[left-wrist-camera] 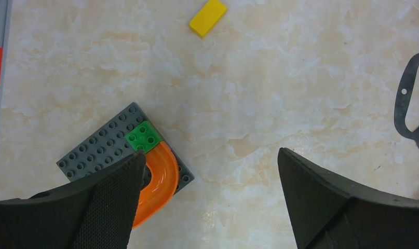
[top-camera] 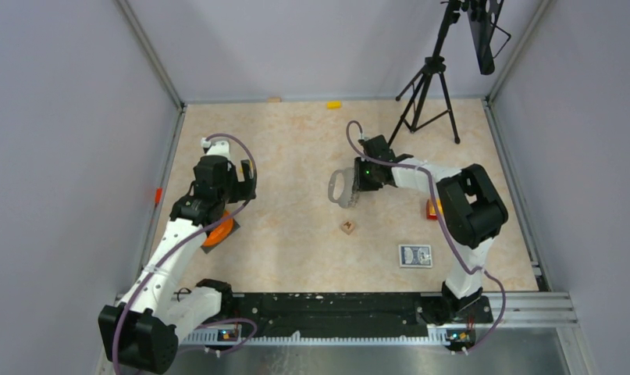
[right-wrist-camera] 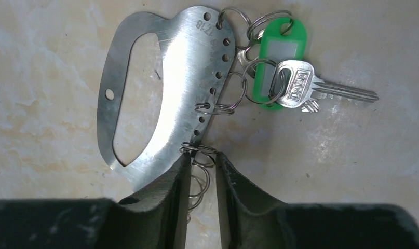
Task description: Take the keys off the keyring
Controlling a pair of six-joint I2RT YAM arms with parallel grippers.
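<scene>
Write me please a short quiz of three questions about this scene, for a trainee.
1. True or false: the left fingers hold the keyring.
2. What lies between the right fingers? A: a wire ring. B: a coin. C: a screw.
3. Fill in the colour: the key lies partly over a ____ tag.

Key: 1 false, they are wide apart with no keyring between them. 2 A. 3 green.
</scene>
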